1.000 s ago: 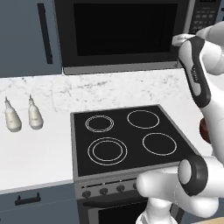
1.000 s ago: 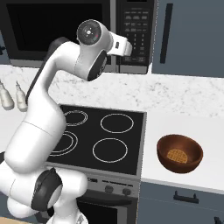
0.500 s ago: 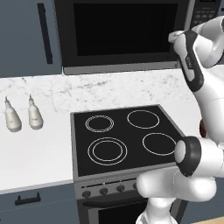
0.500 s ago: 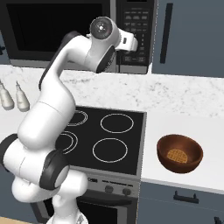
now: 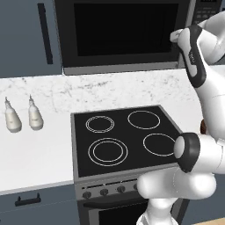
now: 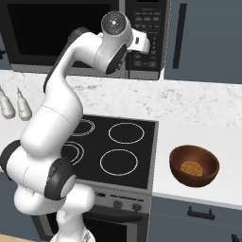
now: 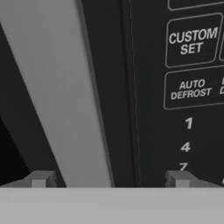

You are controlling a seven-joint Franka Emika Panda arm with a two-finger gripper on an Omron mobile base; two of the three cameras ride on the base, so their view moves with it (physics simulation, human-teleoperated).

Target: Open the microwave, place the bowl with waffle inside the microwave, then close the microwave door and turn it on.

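The black microwave hangs above the stove with its door shut. Its keypad column is on the right. My gripper is raised to the door's right edge, beside the keypad. In the hand view the gripper is open. One of its fingertips is left of the grey vertical door handle strip, the other is under the keypad numbers. The handle strip is between the jaws. The reddish-brown bowl holding a waffle sits on the counter right of the stove.
A black four-burner stove lies below the microwave. Two small bottles stand on the white marble counter at left. Dark cabinets with vertical handles flank the microwave. My own arm arches over the stove.
The arm has swung up and in toward the microwave, carrying the hand closer to the door's right edge. The bowl has stayed put and the jaws have stayed wide.
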